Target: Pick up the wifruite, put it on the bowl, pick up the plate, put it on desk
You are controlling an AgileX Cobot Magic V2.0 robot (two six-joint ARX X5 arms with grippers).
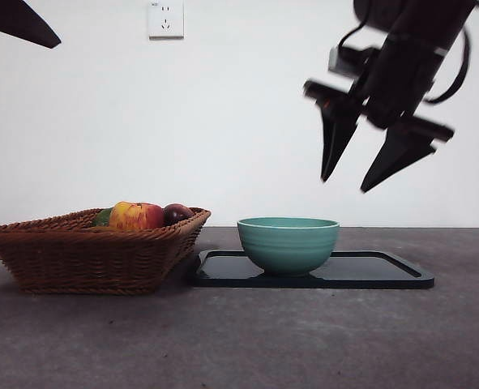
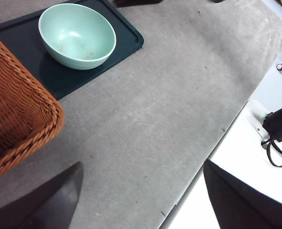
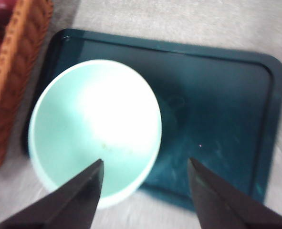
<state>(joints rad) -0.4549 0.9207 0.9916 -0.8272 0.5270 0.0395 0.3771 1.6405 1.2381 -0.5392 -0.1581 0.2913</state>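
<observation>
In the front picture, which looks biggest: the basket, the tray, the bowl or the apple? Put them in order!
1. Wicker basket and black tray: about equally wide, though the basket is taller and may sit nearer the camera, so I won't rank them.
2. Teal bowl.
3. Red-yellow apple, only partly showing.

Wall: a plain white painted wall [image 1: 223, 121] fills the backdrop, evenly lit.
Outlet: a white square wall socket [image 1: 165, 19] sits high on it (left of centre).
Floor: a pale grey-white floor [image 2: 255, 167] shows beyond the table's edge in the left wrist view.
</observation>
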